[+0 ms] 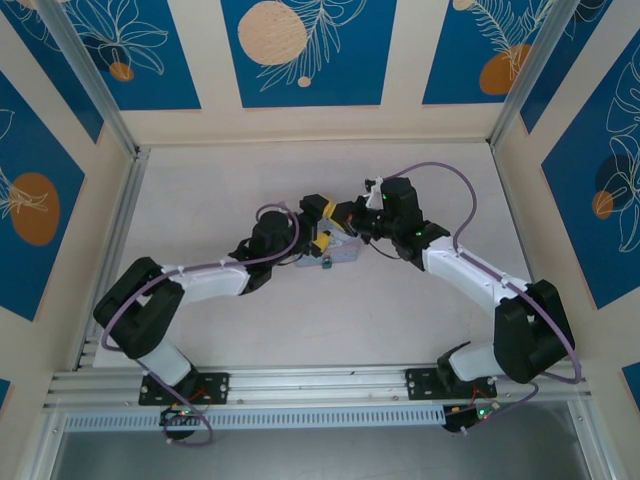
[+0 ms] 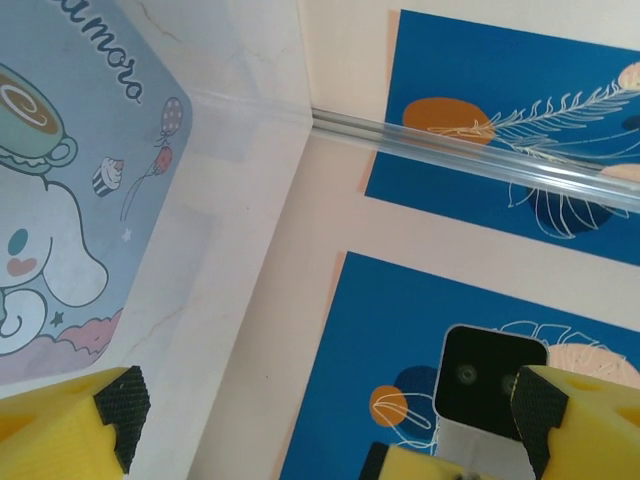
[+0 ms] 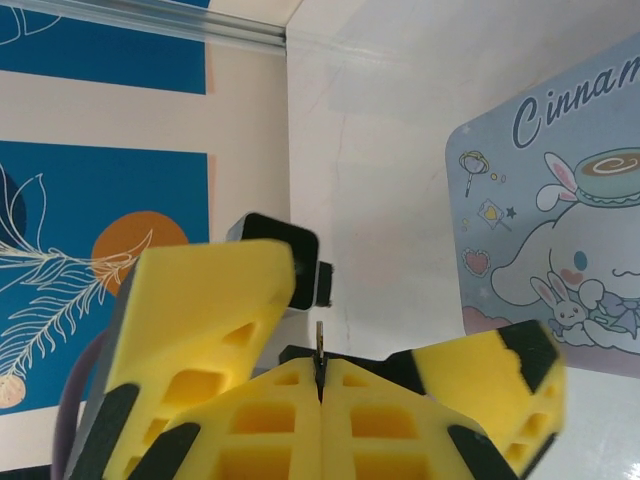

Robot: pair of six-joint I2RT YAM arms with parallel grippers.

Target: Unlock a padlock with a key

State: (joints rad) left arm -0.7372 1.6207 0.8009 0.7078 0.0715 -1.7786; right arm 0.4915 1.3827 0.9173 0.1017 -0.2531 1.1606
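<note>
1. Plainly, the right gripper (image 3: pixel 320 388) has its jaws pressed together on the key (image 3: pixel 320 342), and a thin brass sliver of it pokes up past the tips. So short a hold could let the key twist or slip if it meets the keyhole off-line.
2. The left gripper (image 2: pixel 325 412) has its yellow fingers (image 2: pixel 60 425) spread wide, holding nothing. With the padlock unheld, a push from the key would likely shove the lock aside rather than enter it.
3. In the top view the two grippers crowd together over the tin (image 1: pixel 340 252). A careless swing could knock one against the other or shift the tin.
4. The padlock (image 1: pixel 326 265) looks to be the small dark speck at the tin's near edge. It is too small to show its shackle or keyhole, so whether it is locked cannot be told.
5. The key's head is buried between the right gripper's jaws, and its teeth are too fine to read.
</note>
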